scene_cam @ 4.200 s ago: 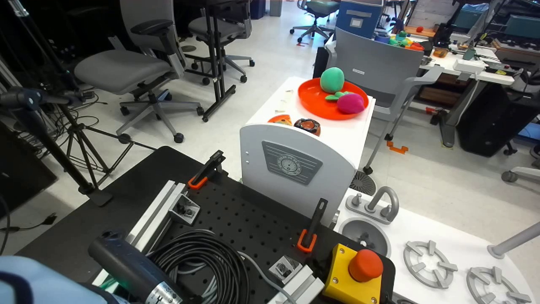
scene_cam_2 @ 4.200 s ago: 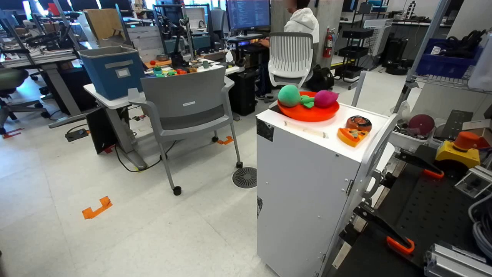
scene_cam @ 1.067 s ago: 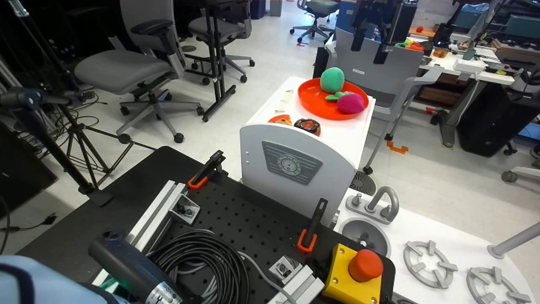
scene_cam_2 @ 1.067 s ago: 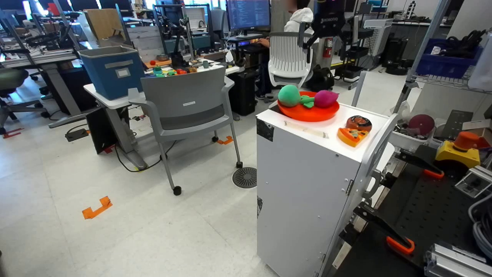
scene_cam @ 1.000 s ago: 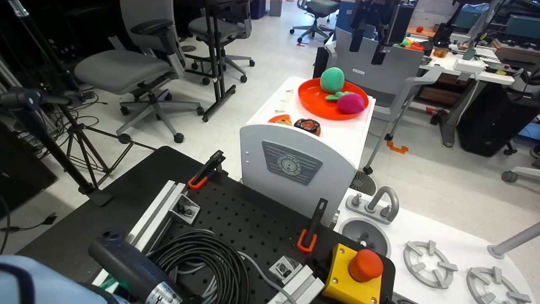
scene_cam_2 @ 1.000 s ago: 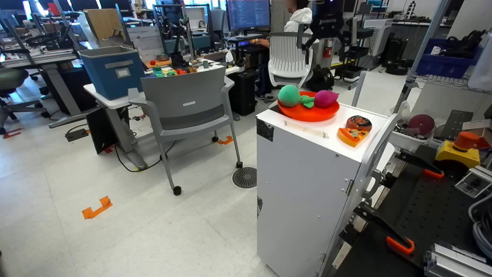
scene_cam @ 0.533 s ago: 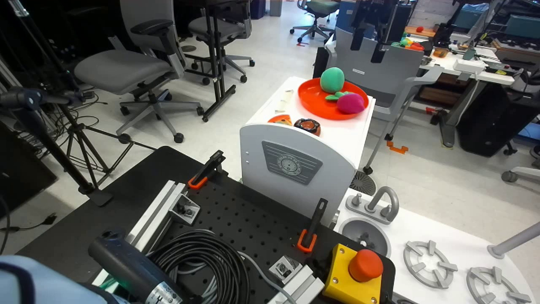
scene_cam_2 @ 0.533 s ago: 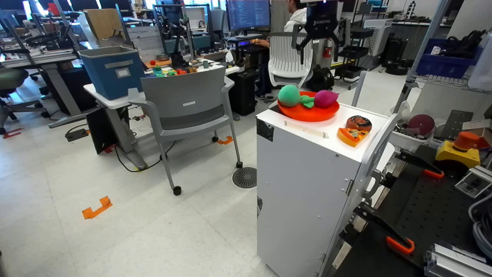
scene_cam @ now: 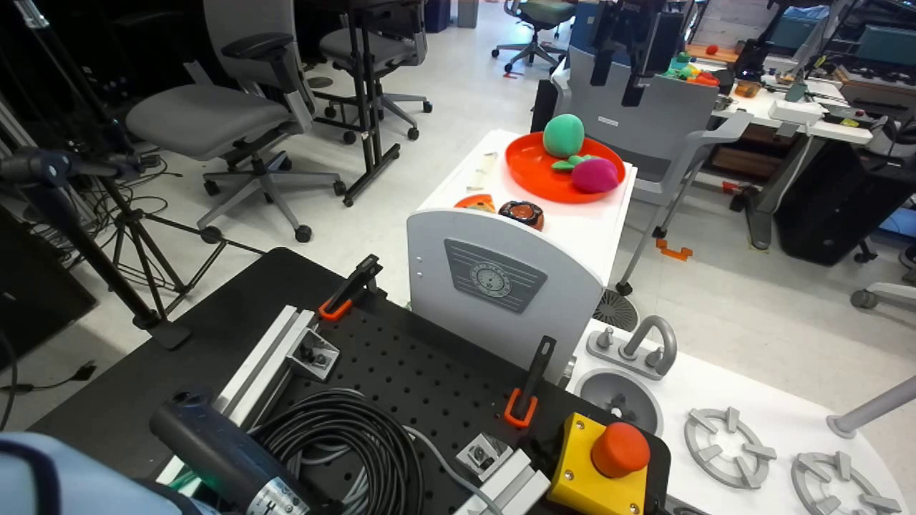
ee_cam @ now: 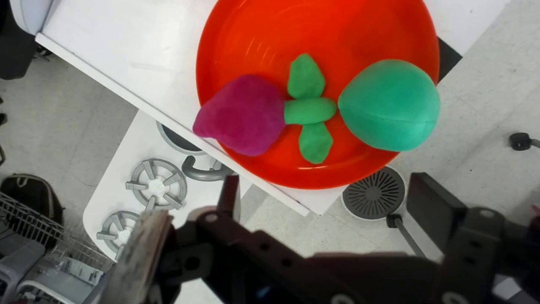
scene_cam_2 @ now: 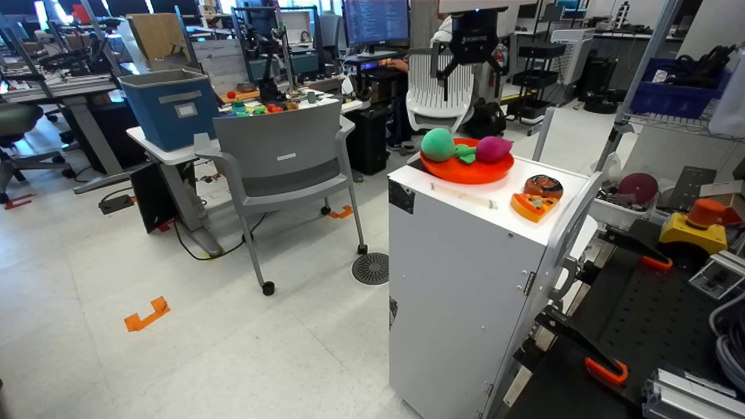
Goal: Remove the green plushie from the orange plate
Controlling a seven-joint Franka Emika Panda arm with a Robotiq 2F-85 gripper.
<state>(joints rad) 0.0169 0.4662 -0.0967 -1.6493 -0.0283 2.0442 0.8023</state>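
Note:
The round green plushie (ee_cam: 390,105) rests on the orange plate (ee_cam: 312,29), near its rim, in the wrist view. It also shows on the plate in both exterior views, as the green plushie (scene_cam: 563,136) and the green plushie (scene_cam_2: 437,144). Beside it lies a magenta toy (ee_cam: 249,118) whose green stem reaches close to the plushie. My gripper (ee_cam: 325,185) stands open with nothing between its fingers. In an exterior view the gripper (scene_cam_2: 472,87) hangs above and apart from the plate, pointing down. From the wrist, the plate's near edge lies just beyond the fingertips.
The plate sits on a white cabinet top (scene_cam_2: 483,198). A toy donut (scene_cam_2: 544,186) and a toy pizza slice (scene_cam_2: 534,206) lie on it too. A curved grey panel (scene_cam: 501,279) rises at one end. A grey chair (scene_cam: 608,93) stands close by.
My gripper, out of view about four seconds ago, has come in above the plate. Over the last second it has shifted leftward in both exterior views and sunk somewhat. The toys and plate have not moved.

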